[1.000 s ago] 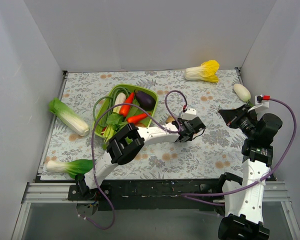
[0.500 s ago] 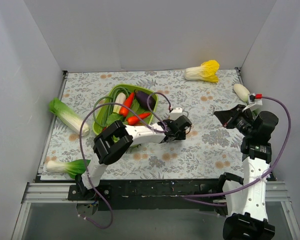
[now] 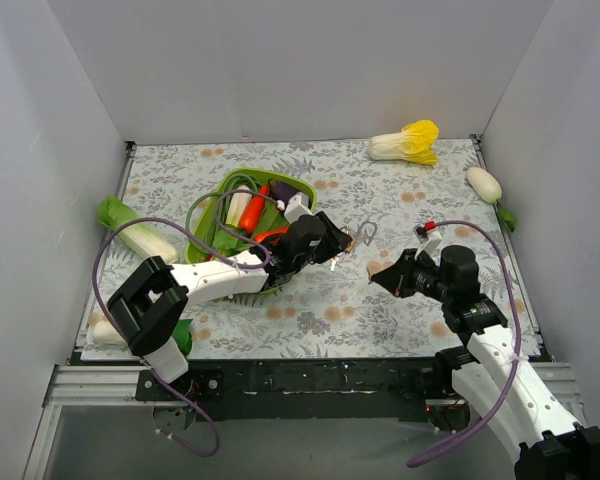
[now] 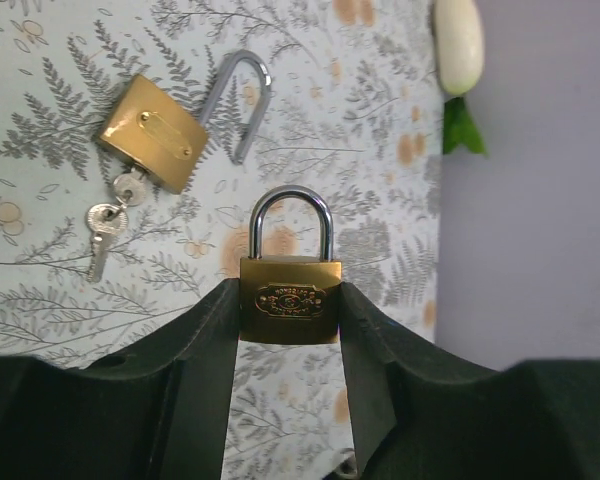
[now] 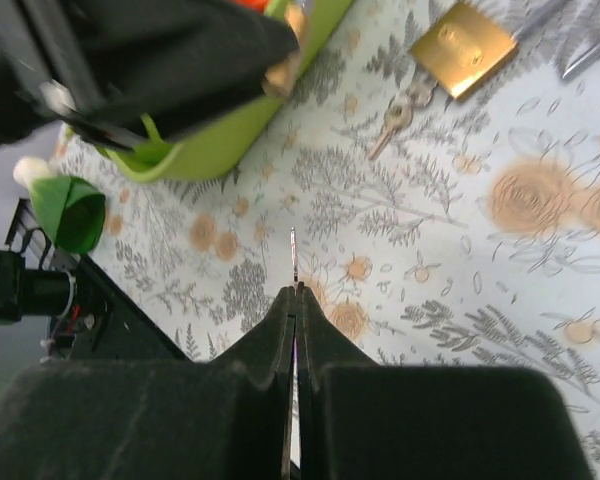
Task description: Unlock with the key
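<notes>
Left gripper point(image 4: 290, 305): reaching low to mid-frame, half-open jaws clamping padlock point(image 4: 290, 285).
Right gripper point(image 5: 294, 295): angled left, pinched tight on key point(image 5: 293, 255).

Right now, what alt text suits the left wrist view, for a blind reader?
The left gripper clamps a closed brass padlock upright between its black fingers. Behind it, on the floral tablecloth, an open brass padlock lies with silvery keys at its base.

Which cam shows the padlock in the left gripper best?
Left wrist. The padlock sits upright between the left gripper's fingers, brass face and closed shackle in full view. Top external shows it too small for detail. Right wrist catches only a brass sliver under that gripper.
</notes>
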